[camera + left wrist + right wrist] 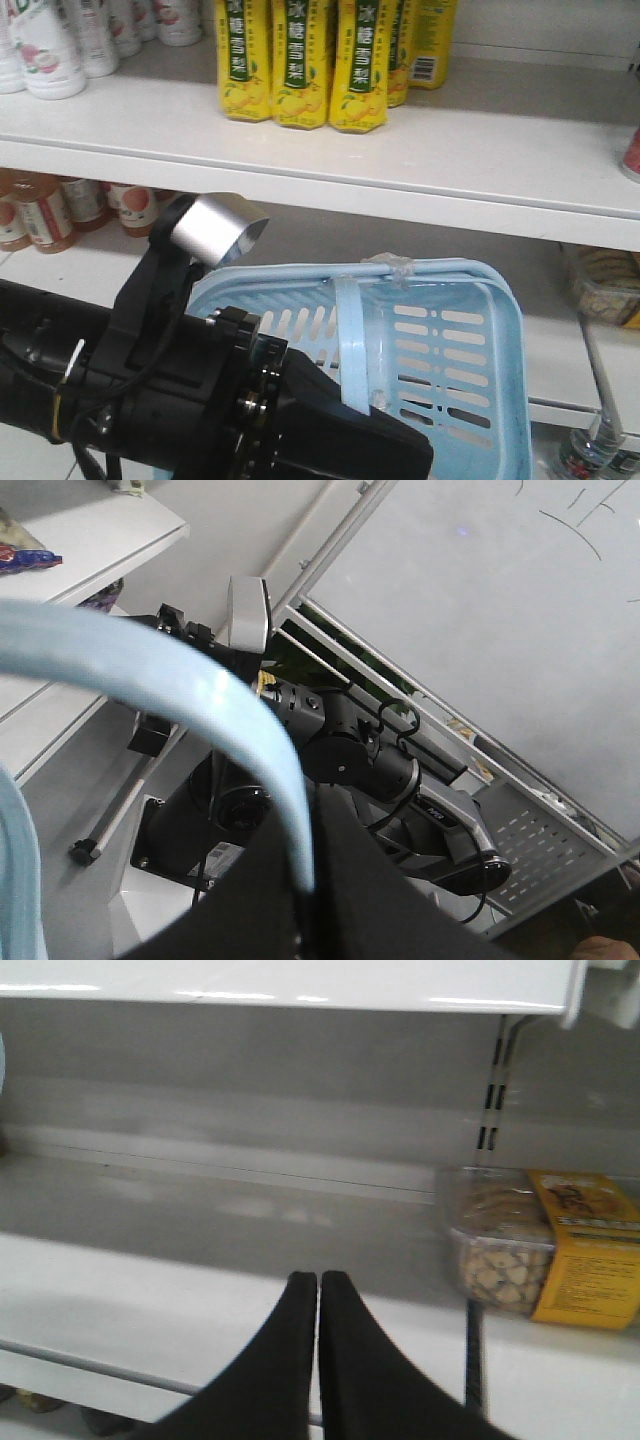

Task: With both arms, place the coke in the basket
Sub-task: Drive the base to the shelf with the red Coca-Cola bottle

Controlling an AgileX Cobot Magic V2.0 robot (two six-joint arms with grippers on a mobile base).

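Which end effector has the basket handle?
The left end effector: the light blue handle runs into its grip. The right end effector is shut empty, facing a shelf.

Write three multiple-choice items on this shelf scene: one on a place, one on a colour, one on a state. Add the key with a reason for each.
1. Where do the yellow drink packs stand?
A. on the upper shelf
B. on a trolley
C. on the floor

2. What colour is the basket?
A. red
B. light blue
C. green

3. How is the right gripper?
A. open wide
B. shut, holding nothing
C. shut on a can

Key:
1 A, since the front view shows the packs in a row on the top white shelf.
2 B, since its slotted walls and hoop handle are pale blue.
3 B, since in the right wrist view its two black tips meet with nothing between them.
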